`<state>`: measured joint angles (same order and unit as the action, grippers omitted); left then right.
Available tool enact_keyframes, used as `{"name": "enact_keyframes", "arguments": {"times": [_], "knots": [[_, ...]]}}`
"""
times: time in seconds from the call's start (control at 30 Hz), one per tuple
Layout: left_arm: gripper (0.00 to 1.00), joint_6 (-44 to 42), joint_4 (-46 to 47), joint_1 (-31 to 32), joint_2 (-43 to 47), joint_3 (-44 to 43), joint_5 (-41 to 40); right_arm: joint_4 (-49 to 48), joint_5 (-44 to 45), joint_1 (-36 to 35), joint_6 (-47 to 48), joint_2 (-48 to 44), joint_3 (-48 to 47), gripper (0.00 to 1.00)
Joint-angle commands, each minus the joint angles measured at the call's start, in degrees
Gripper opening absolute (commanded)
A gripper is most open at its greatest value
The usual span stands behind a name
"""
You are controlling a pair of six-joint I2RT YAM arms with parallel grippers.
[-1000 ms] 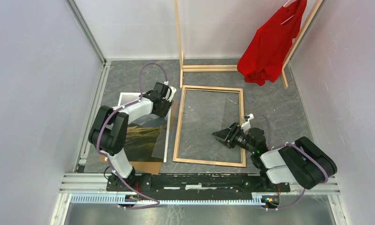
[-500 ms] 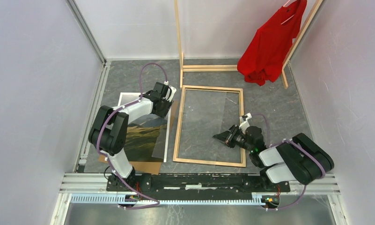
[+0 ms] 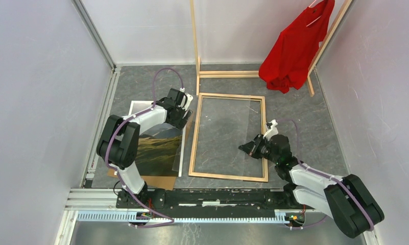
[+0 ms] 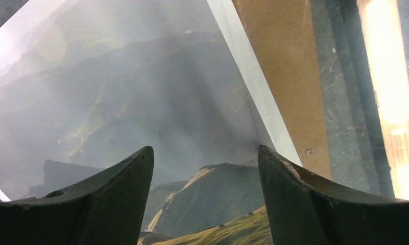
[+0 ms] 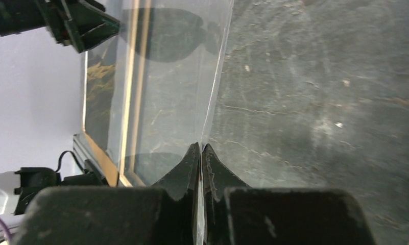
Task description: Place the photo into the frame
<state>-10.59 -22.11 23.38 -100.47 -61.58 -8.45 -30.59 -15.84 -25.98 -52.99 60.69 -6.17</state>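
Top external view, nearest first: the right end effector (image 3: 243,148) reaches in over the frame's 4 o'clock corner. The right wrist view shows its two fingers (image 5: 184,168) pressed together on the thin edge of a clear sheet (image 5: 166,102), with no gap showing between them. From the pinch the sheet runs away toward 12 o'clock and looks tilted up at the gripped edge. One wooden rail shows through it, and bare table (image 3: 304,122) lies to its 3 o'clock side.

The frame (image 3: 227,176) lies flat in the middle of the table with its light wood side up; the clear sheet covers most of its opening.

Just beside the frame's 9 o'clock rail lies the photo (image 3: 159,150), picture side up — green hills, white border. It rests on a brown backing board (image 3: 156,181) that sticks out at its 6 o'clock end and along its 3 o'clock side. The photo is wholly outside the frame.

Farther out, the left end effector (image 4: 205,153) hovers over the photo's 1 o'clock corner with its fingers spread wide and nothing between them. Through the gap the print looks hazy and glossy; whether something clear lies on it I cannot tell.

At 12 to 1 o'clock, against the back wall, stands a wooden rack (image 3: 227,74) with a red shirt (image 3: 294,51) hanging from it.
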Motion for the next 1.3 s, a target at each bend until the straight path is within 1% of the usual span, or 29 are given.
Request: {"name": "enact_keyframes", "arguments": {"times": [0.0, 0.27, 0.33, 0.53, 0.77, 1.27], "knots": [[0.82, -2.5, -2.0, 0.4, 0.9, -1.6, 1.1, 6.4, 2.1, 2.4, 4.6, -2.3, -0.3, 0.07], [0.82, -2.8, -1.8, 0.4, 1.2, -1.3, 0.4, 14.5, -2.1, 8.1, 9.4, -4.9, -2.1, 0.07], [0.82, -2.7, -1.7, 0.4, 1.2, -1.4, 0.5, 17.2, -2.8, 8.9, 11.2, -5.0, -3.6, 0.07], [0.82, -2.6, -1.8, 0.4, 1.1, -1.7, 0.8, 21.3, -5.6, 10.8, 15.0, -3.6, -7.1, 0.07], [0.81, -2.8, -1.8, 0.4, 1.3, -1.5, 0.9, 27.8, -5.1, 11.9, 19.7, -3.8, -11.5, 0.06], [0.81, -2.4, -1.8, 0.4, 1.7, -1.6, 1.4, 30.4, -3.6, 13.5, 20.4, -6.8, -11.3, 0.05]]}}
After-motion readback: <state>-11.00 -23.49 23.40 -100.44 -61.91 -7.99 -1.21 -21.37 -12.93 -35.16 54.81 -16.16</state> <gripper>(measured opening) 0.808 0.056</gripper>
